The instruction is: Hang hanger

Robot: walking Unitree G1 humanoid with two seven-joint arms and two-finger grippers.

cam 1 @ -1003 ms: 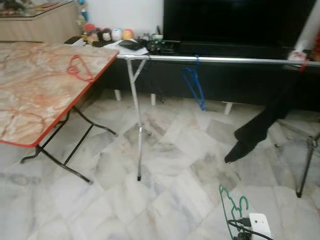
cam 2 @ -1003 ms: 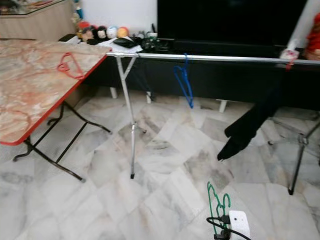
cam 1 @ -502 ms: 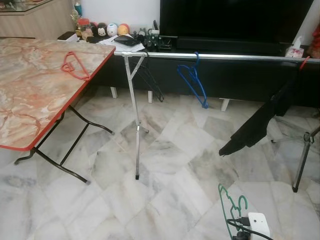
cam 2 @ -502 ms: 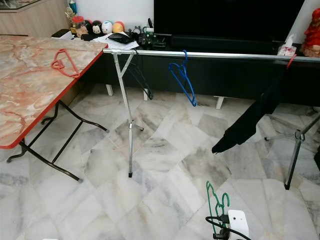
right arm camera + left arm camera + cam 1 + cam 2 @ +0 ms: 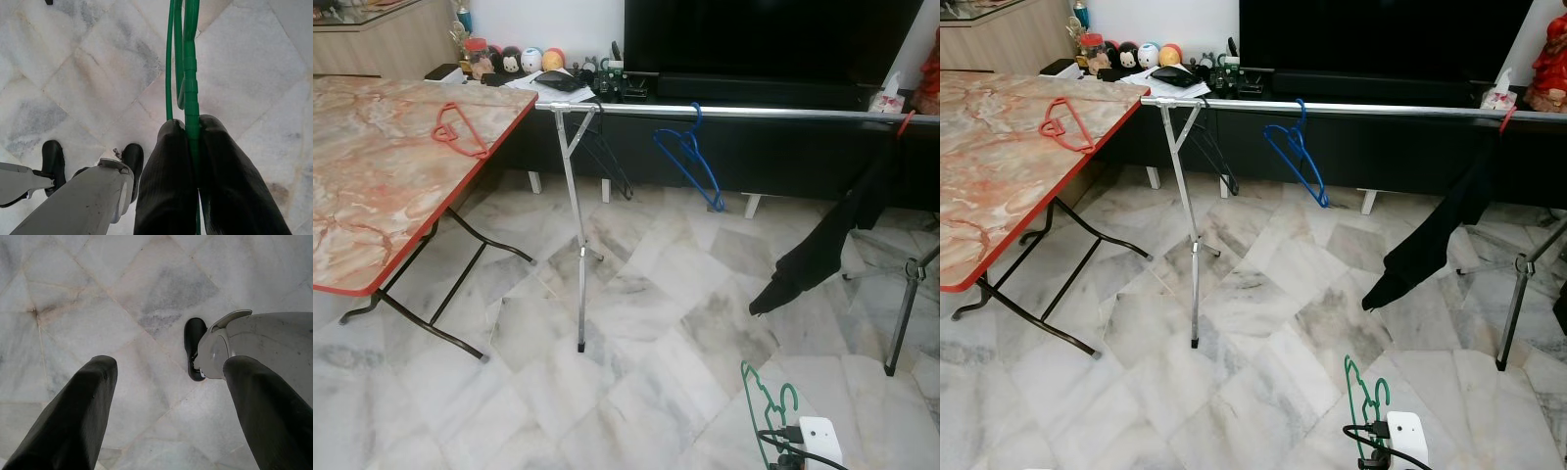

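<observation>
Though pinched, thin green hanger (image 5: pixel 190 73)

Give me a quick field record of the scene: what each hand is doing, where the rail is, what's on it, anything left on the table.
right hand: shut on green hanger, low at robot's right
left hand: open, pointing at floor
rail: ahead, horizontal, in front of TV stand
on rail: blue hanger, black hanger, dark garment
table: left, red hanger lying on it
</observation>
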